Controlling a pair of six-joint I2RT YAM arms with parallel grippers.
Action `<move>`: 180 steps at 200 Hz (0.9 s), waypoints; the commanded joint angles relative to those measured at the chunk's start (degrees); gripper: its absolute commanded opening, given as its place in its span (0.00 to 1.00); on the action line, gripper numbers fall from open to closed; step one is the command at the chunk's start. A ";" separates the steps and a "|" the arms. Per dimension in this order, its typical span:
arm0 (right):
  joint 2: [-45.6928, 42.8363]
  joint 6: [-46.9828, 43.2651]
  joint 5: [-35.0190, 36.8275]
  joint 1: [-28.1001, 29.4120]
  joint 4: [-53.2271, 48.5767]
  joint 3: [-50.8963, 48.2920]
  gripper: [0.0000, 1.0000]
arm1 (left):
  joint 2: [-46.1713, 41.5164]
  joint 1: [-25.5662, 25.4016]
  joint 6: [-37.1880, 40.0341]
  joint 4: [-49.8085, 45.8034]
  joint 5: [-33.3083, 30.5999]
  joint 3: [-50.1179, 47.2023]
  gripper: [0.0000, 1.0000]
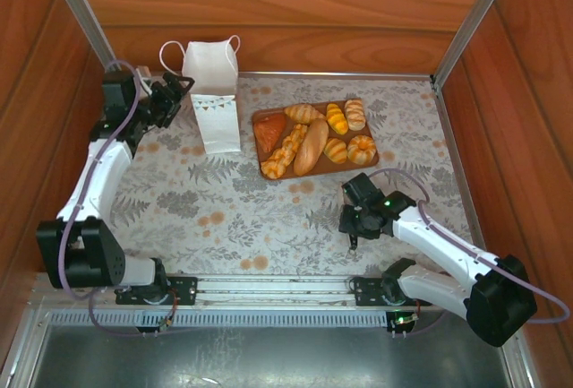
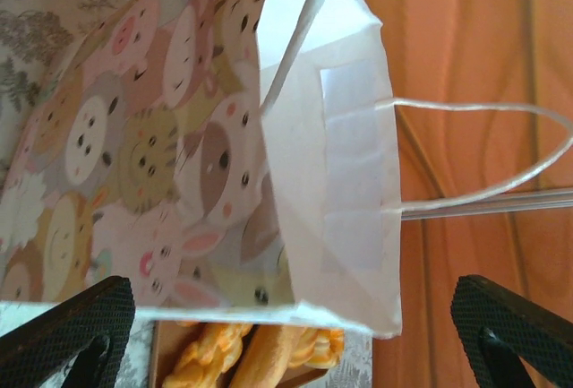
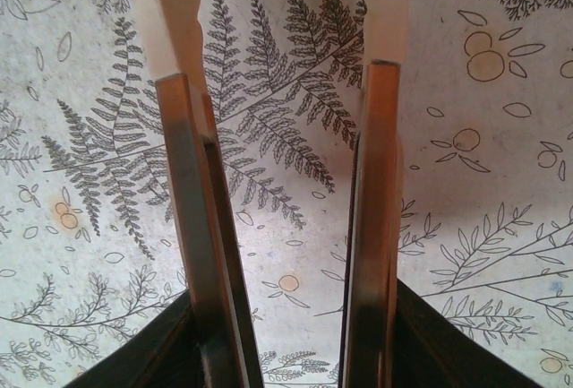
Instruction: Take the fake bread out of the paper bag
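Top external, upper left: left gripper (image 1: 184, 88), fingers wide apart, sits just beside the upright paper bag (image 1: 213, 119) and may topple it; right gripper (image 1: 354, 237) half-open, holding tongs.

White paper bag (image 1: 215, 101), apparently cartoon-animal print on one face; golden-tan bread (image 1: 312, 146); fern-print tablecloth (image 1: 224, 213).

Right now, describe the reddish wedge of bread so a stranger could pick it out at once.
On the fern-patterned table, find the brown board right of the white paper bag. The wedge lies at its left end, nearest the bag. It alone is flat, pointed and reddish-orange; the other breads are golden loaves and striped rolls.
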 commanded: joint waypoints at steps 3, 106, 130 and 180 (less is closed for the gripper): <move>0.40 0.47 1.15 0.72 0.20 -0.66 0.49 | -7.39 -0.47 -0.02 -0.33 -2.79 -2.49 0.98; 15.75 -5.54 3.60 4.05 7.18 3.32 0.52 | -32.91 -0.75 11.88 -7.12 -20.53 -15.61 1.00; 18.95 -6.86 4.32 4.05 8.69 4.49 0.53 | -35.68 -0.73 13.49 -7.39 -24.68 -17.01 1.00; 20.99 -9.17 3.47 4.05 12.44 4.96 0.62 | -36.74 -0.72 14.41 -7.38 -29.71 -19.95 1.00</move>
